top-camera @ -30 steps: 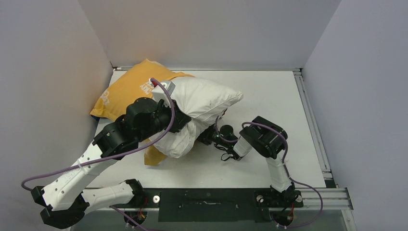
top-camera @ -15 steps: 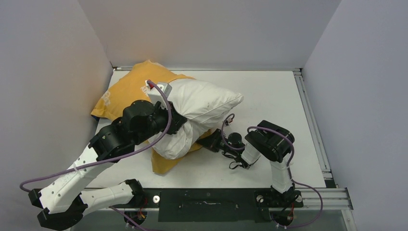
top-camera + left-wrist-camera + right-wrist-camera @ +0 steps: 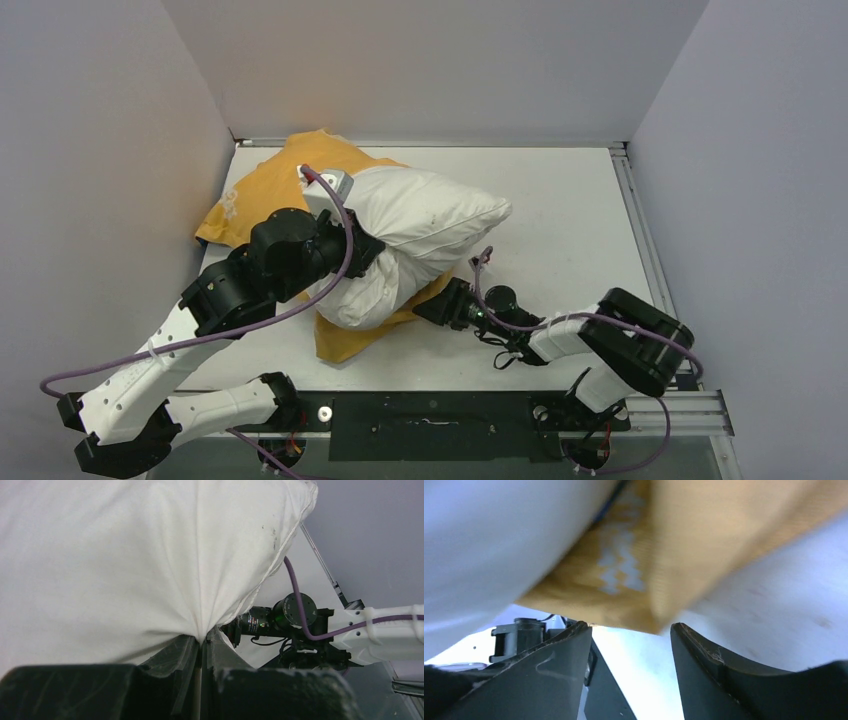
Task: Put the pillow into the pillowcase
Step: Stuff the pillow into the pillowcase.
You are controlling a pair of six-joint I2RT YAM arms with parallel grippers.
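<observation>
The off-white pillow [image 3: 415, 225] lies in the middle of the table, over the orange-yellow pillowcase [image 3: 265, 185], which spreads toward the back left corner and pokes out under the pillow's near end [image 3: 345, 335]. My left gripper [image 3: 372, 252] is shut on a pinch of the pillow's fabric [image 3: 200, 580], gathered between the jaws [image 3: 204, 647]. My right gripper [image 3: 432, 308] is open and low over the table, its jaws just short of the pillowcase's near edge [image 3: 664, 575]; nothing lies between the fingers [image 3: 704, 655]. The pillowcase's blue face is hidden.
Grey walls close in the table at the left, back and right. A metal rail [image 3: 650, 260] runs along the right edge. A black base plate [image 3: 430, 425] lies at the near edge between the arm bases. The right arm [image 3: 310, 625] shows below the pillow in the left wrist view.
My right arm has drawn its gripper up a little and toward the near edge, its elbow swinging out to the right. The pillowcase corner under the pillow has spread out more. My left arm has shifted slightly with the pillow.
</observation>
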